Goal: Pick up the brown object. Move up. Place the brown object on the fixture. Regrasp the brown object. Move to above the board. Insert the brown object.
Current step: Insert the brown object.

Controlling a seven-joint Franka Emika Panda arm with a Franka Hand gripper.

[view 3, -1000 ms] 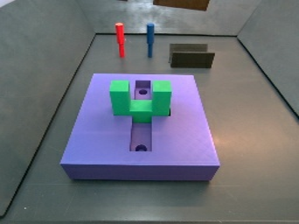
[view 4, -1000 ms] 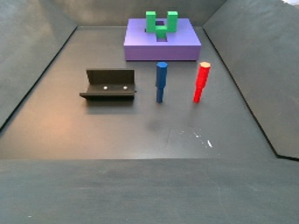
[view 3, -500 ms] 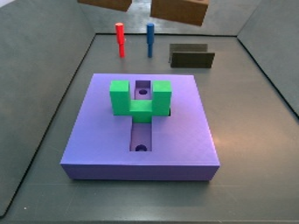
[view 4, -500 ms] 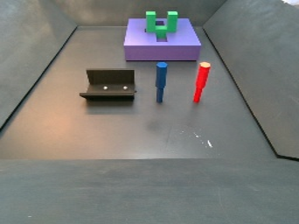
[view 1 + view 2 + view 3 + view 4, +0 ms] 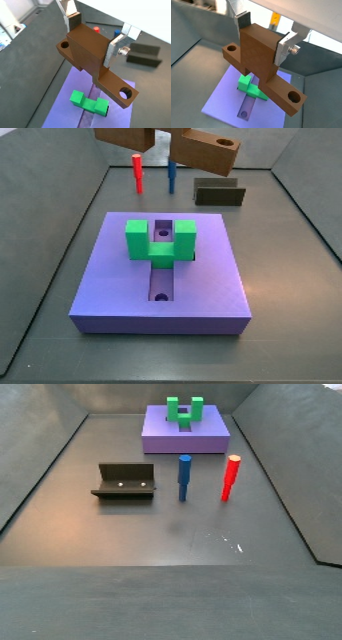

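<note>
In both wrist views my gripper (image 5: 93, 35) (image 5: 264, 34) is shut on the brown object (image 5: 87, 47) (image 5: 258, 55), a reddish-brown bar with a raised middle block and a round hole at each end. The silver fingers (image 5: 115, 46) press on the block's two sides. Below it lies the purple board (image 5: 63, 97) (image 5: 223, 100) with its slot and green U-shaped block (image 5: 88, 101) (image 5: 251, 87). In a side view the brown object (image 5: 211, 150) hangs at the top edge, high behind the board (image 5: 160, 283). The fixture (image 5: 219, 194) (image 5: 124, 481) stands apart on the floor.
A red peg (image 5: 138, 172) (image 5: 230, 477) and a blue peg (image 5: 171, 172) (image 5: 185, 477) stand upright beside the fixture. Grey walls (image 5: 54, 238) enclose the floor. The green block (image 5: 160, 240) straddles the slot at the board's middle.
In a side view the brown object has come down and further into the frame at the top, so both its ends now show. Nothing on the floor has moved.
</note>
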